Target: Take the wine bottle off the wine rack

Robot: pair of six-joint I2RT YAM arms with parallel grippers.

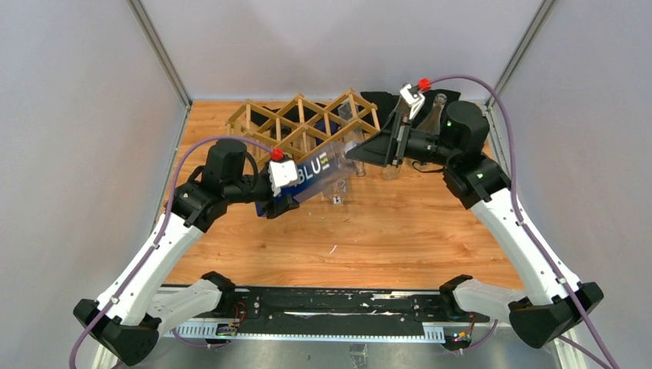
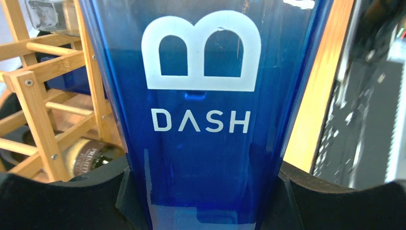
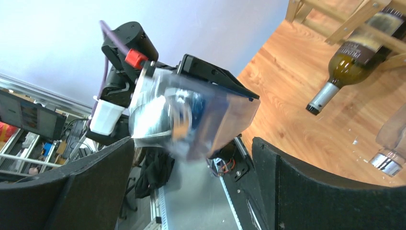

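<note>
A blue bottle [image 1: 319, 173] marked "BLUE DASH" lies tilted just in front of the light wood lattice wine rack [image 1: 307, 115]. My left gripper [image 1: 281, 201] is shut on its lower end. In the left wrist view the blue bottle [image 2: 206, 120] fills the frame between the left gripper's [image 2: 203, 201] black fingers, with the rack [image 2: 38, 96] to its left. My right gripper [image 1: 373, 152] is open at the bottle's far end. In the right wrist view that blurred end [image 3: 191, 120] shows above the gap of the open right gripper [image 3: 191, 182], apart from both fingers.
A dark wine bottle [image 3: 354, 60] lies in the rack [image 3: 364, 19], neck pointing down and out; it also shows in the left wrist view [image 2: 88, 155]. A clear bottle [image 1: 437, 109] stands behind my right arm. Grey walls enclose the wooden table [image 1: 369, 238].
</note>
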